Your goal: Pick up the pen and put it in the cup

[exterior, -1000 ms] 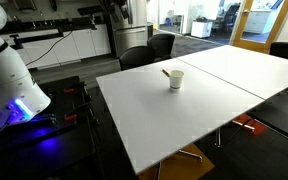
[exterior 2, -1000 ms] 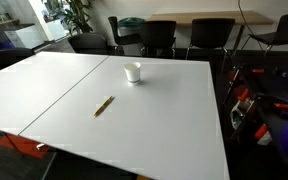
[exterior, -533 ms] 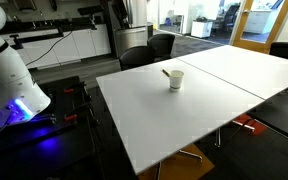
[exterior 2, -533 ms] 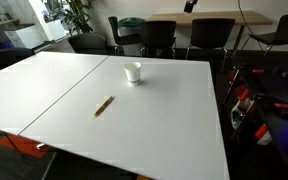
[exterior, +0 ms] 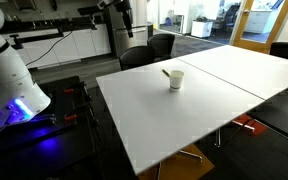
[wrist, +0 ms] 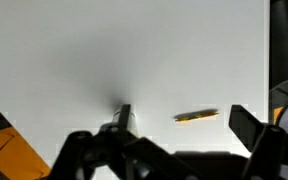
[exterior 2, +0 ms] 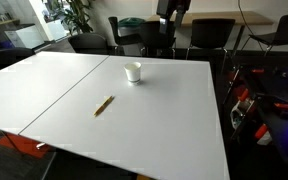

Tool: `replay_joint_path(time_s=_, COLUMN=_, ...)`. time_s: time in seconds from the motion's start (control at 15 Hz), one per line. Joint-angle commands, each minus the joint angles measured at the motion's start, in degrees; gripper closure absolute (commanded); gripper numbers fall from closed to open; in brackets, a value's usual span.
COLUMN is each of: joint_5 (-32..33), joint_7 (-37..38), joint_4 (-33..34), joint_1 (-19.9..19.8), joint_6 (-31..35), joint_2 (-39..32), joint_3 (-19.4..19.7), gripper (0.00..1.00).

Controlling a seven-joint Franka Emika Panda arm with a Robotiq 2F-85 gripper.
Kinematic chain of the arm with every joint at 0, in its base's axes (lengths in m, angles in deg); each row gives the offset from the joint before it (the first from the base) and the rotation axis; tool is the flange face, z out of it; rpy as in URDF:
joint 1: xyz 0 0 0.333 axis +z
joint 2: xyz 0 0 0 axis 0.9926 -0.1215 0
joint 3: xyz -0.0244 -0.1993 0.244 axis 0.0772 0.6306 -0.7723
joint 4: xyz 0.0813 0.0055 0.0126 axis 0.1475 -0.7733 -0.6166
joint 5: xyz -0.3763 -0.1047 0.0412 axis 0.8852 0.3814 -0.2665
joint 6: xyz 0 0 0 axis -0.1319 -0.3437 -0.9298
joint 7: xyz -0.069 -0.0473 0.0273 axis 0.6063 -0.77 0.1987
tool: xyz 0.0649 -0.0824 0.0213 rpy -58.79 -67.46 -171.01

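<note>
The gripper [wrist: 184,122], at the top edge of one exterior view 1 second ago, is now brought over the table [exterior 2: 164,120], spread and empty; the pen [wrist: 197,116] is left lying well apart from the cup [exterior 2: 133,72], so pickup is judged barely begun.

Plain white across the bench [exterior 2: 174,120] and the cup [exterior 2: 133,72], yellowish-tan with a darker end on the pen [wrist: 197,116], black on the gripper [wrist: 182,122] and the far chairs [exterior 2: 209,35].

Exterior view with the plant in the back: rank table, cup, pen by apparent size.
1. table, by far the largest.
2. cup.
3. pen.
Cup over pen is a weak call. Their spans look alike, the cup only covers more area, and the pen lies nearer the camera.
</note>
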Motion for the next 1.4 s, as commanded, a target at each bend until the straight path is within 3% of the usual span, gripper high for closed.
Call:
replay_joint_path(time_s=0.0, joint_5=0.16, joint_7=0.03, joint_4=0.01, joint_1=1.15, joint_6=-0.11, joint_2=0.06, joint_3=1.24, gripper=0.00)
replay_joint_path(time_s=0.27, joint_5=0.16, joint_7=-0.01, joint_4=-0.04, joint_1=1.05, joint_6=-0.11, joint_2=0.46, joint_3=1.49, gripper=0.00)
replay_joint_path(time_s=0.53, joint_5=-7.19, joint_7=1.98, joint_4=2.10, joint_1=2.25, joint_6=7.15, joint_2=-4.53, joint_3=1.69, gripper=0.00)
replay_joint_path(time_s=0.8, joint_5=-20.95, joint_7=-1.66, joint_4=6.58, joint_1=5.30, joint_6=10.98, joint_2=-10.76, joint_3=1.16, gripper=0.00)
replay_joint_path(time_s=0.87, joint_5=-21.91, joint_7=-0.16, joint_4=8.09, joint_1=5.90, joint_6=11.70, joint_2=-12.68, joint_3=0.92, gripper=0.00)
replay_joint_path(time_s=1.0, joint_5=-20.40, joint_7=4.47, joint_4=10.76, joint_1=7.28, joint_6=13.21, joint_2=-16.30, joint_3=1.37, gripper=0.00)
replay_joint_path(time_s=1.13, joint_5=-14.74, joint_7=12.99, joint_4=12.88, joint_1=9.66, joint_6=17.09, joint_2=-20.11, joint_3=3.51, gripper=0.00)
replay_joint_path(time_s=1.2, joint_5=-10.50, joint_7=17.97, joint_4=13.58, joint_1=11.17, joint_6=19.56, joint_2=-22.08, joint_3=5.97, gripper=0.00)
replay_joint_path(time_s=1.33, joint_5=-3.69, joint_7=27.22, joint_4=16.39, joint_1=18.99, joint_6=21.06, joint_2=-25.86, joint_3=15.40, gripper=0.00)
